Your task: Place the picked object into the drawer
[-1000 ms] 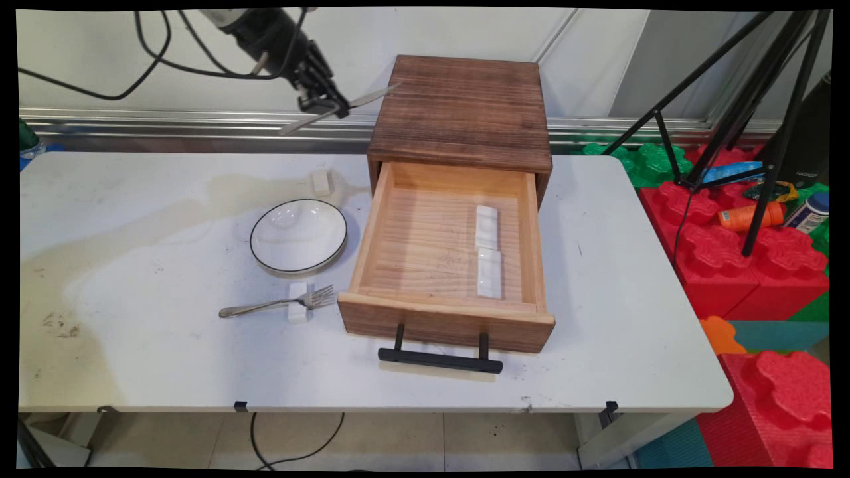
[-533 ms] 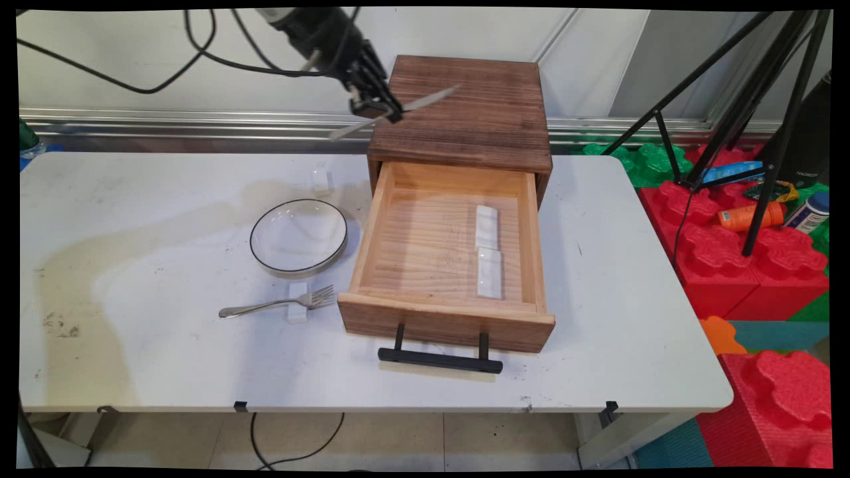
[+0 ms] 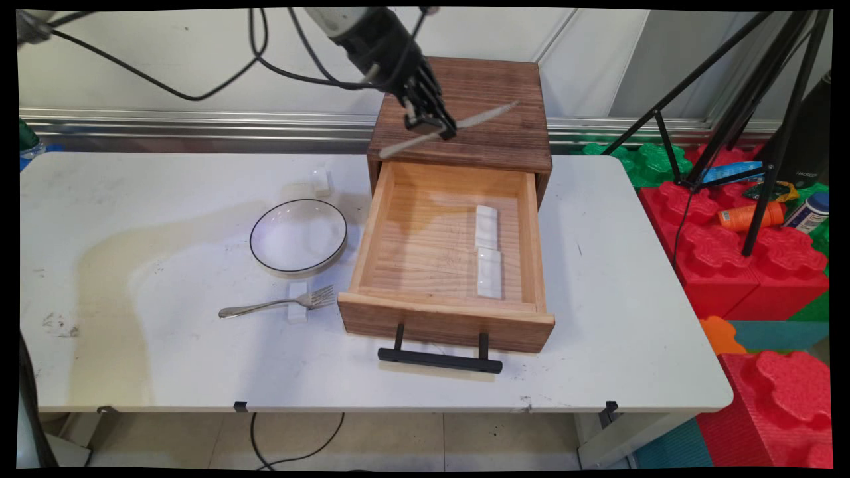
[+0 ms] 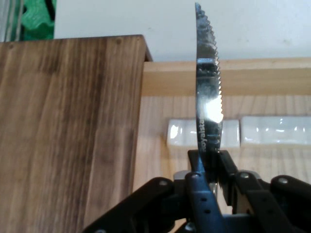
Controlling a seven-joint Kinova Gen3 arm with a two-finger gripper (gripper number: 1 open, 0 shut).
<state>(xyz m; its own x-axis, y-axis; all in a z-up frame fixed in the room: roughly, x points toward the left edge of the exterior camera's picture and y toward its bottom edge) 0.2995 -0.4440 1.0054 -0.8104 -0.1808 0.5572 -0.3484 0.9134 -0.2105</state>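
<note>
Holding a serrated knife clamped in the end effector, raised above the open wooden drawer near the table's far edge; two white rests lie inside.

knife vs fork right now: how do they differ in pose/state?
The knife is off the table, clamped in the tool above the wooden cabinet's top; the fork lies free on the table.
The knife hangs tilted in the air; the fork lies flat, its neck on a small white rest in front of the plate.
The knife's edge is serrated; the fork ends in tines.
Both are silver metal cutlery.
</note>
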